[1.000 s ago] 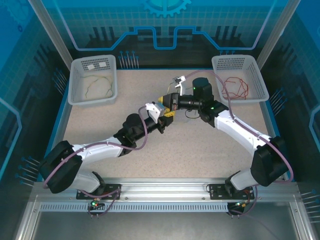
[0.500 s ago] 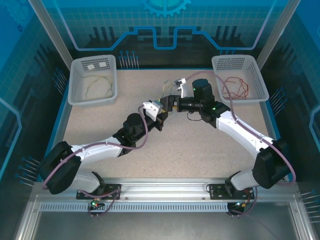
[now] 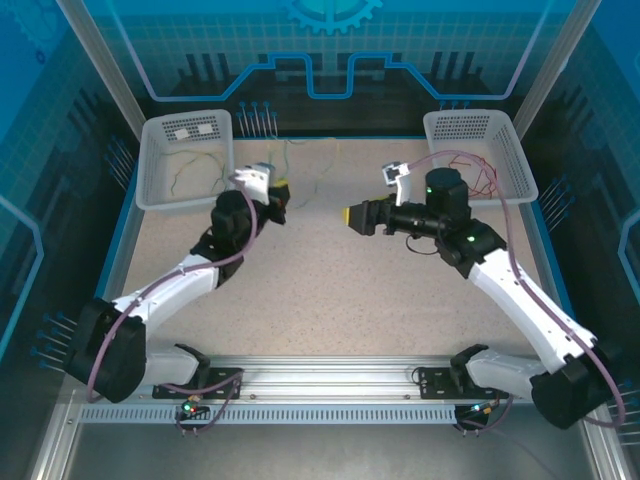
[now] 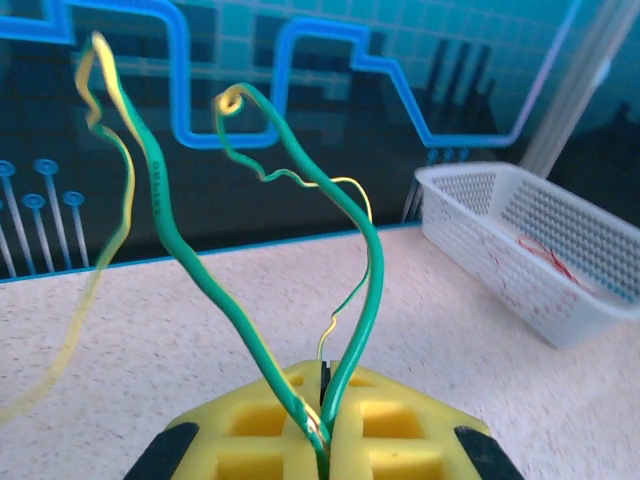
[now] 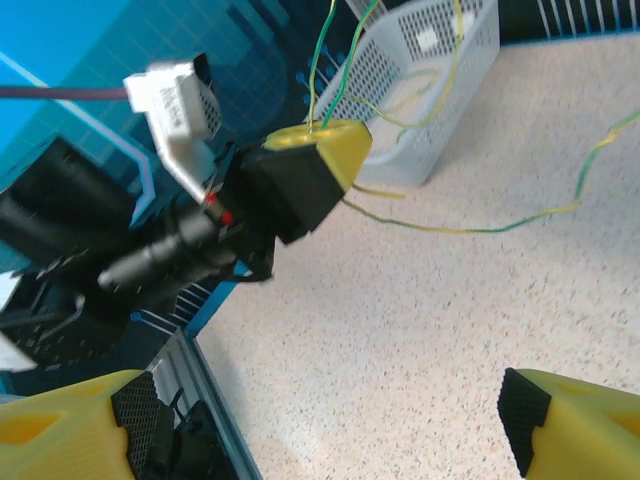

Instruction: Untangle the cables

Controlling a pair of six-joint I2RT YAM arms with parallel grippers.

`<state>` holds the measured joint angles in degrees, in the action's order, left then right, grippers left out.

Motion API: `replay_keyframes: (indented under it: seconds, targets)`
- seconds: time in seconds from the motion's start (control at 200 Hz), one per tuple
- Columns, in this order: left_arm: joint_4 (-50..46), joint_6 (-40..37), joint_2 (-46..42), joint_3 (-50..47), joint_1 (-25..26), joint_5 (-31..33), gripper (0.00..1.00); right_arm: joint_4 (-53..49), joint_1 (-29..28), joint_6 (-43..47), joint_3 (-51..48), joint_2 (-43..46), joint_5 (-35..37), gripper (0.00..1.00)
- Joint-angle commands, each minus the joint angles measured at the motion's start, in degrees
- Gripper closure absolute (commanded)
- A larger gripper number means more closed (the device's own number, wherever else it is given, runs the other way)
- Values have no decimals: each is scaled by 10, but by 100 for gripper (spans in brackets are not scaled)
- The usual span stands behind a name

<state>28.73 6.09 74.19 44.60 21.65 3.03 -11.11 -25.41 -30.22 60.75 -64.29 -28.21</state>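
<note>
Green-and-yellow cables, yellow left claw, speckled beige table, white basket

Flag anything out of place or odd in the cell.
One green-yellow cable is up off the table: the left gripper, beside the left basket, is shut on it, its loops stand above the fingers and a loose end hangs out sideways. The right gripper is open and empty. Nothing looks spilled or damaged.

Left wrist view: the yellow-green cable blurs and exits at eight o'clock; the left gripper is cropped at six o'clock.
</note>
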Motion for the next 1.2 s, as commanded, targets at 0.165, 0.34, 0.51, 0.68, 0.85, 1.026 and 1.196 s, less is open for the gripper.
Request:
replay_keyframes:
  seconds: [0.165,0.34,0.51,0.68,0.85,1.026,1.196]
  targets:
    - [-169,33,31,150,-115,8,100,26,15,22,-15,37,30,9]
    - [-276,15,80,249,-174,85,100,38,17,16,-36,33,28,9]
    - [-227,90,119,258,-250,0,100,45,19,13,-50,35,27,9]
    - [-231,101,186,303,-277,30,100,46,20,18,-50,35,25,8]
    - [-245,105,267,369,-291,61,100,47,21,21,-50,35,26,8]
    - [-273,115,366,456,-293,70,100,57,21,18,-55,35,23,8]
    - [-292,144,425,504,-292,81,100,57,21,21,-56,41,23,8]
